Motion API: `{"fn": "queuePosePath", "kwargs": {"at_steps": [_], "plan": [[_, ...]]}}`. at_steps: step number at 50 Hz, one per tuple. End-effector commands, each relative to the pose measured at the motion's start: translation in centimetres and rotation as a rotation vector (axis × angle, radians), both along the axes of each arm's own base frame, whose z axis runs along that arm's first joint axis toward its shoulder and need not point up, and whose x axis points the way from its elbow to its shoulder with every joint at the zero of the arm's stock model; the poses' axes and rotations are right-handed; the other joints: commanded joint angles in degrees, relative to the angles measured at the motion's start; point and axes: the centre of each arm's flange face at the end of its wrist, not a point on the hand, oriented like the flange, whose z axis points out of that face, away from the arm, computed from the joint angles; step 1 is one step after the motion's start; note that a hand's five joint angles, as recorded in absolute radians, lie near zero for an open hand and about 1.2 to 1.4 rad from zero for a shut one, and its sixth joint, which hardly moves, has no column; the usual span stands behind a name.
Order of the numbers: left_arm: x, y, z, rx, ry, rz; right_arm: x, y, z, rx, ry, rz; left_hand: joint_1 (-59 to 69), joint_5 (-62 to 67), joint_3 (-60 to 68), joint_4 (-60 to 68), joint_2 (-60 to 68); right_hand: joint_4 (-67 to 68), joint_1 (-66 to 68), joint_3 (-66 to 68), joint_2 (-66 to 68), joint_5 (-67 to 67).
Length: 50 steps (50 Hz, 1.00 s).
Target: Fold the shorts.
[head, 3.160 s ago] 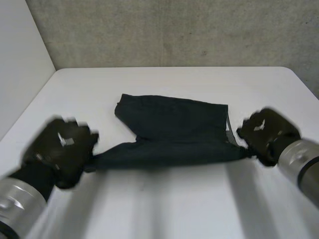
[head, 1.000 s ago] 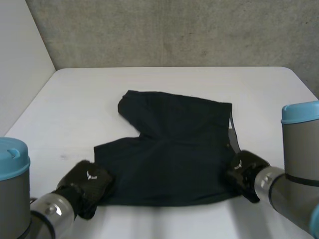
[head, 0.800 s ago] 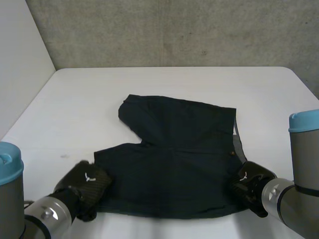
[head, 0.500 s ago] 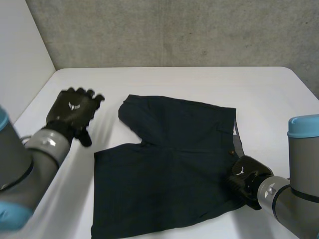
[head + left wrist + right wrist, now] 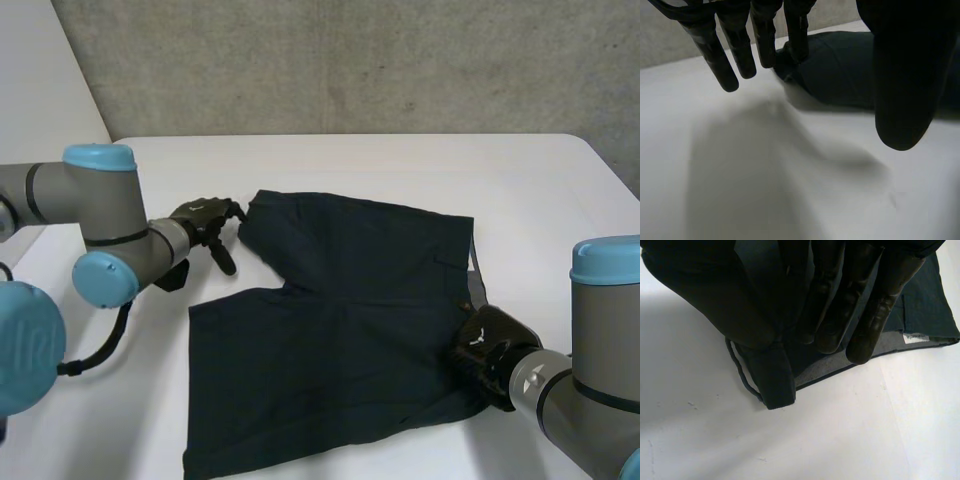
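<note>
White counter [image 5: 400, 170] carries dark shorts [image 5: 340, 330] spread flat at its middle. Left robot hand [image 5: 205, 225] has straight, spread fingers, tips at the far leg hem [image 5: 785, 57]. Right robot hand [image 5: 485, 350] pinches the waistband corner [image 5: 774, 385] between thumb and fingers, with the drawstring [image 5: 740, 370] looping out.

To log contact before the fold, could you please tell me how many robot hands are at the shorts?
2. The left robot hand is at the far leg's hem with straight fingers; the right robot hand pinches the waistband's near end of the shorts.
</note>
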Motion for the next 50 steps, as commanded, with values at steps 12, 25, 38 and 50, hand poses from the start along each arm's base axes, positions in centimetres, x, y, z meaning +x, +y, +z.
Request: {"fn": "queuePosePath", "kwargs": {"at_steps": [12,25,38,50], "plan": [[-0.9,-1.4,-0.5,0.034,0.138,0.0,0.0,-0.5,-0.5,-0.005,0.0,-0.009,49.6,49.5,49.6,49.4,49.5,11.6,22.7,11.0,11.8,13.2],[-1.0,-1.3,2.2,-0.021,0.148,-0.001,0.0,-0.5,-0.7,0.0,0.003,-0.01,60.3,60.2,60.4,60.2,60.3,11.6,22.7,11.0,11.8,13.2],[-0.9,-1.1,7.7,-0.15,0.175,-0.01,0.0,-0.4,-0.8,0.003,0.005,-0.007,60.3,60.2,60.4,60.2,60.3,11.6,22.7,11.0,11.8,13.2],[-2.4,-1.2,2.6,-0.132,0.102,-0.004,-0.1,-0.2,-1.2,0.019,0.013,-0.008,16.5,16.4,16.6,16.4,16.5,11.6,22.7,11.0,11.8,13.2]]}}
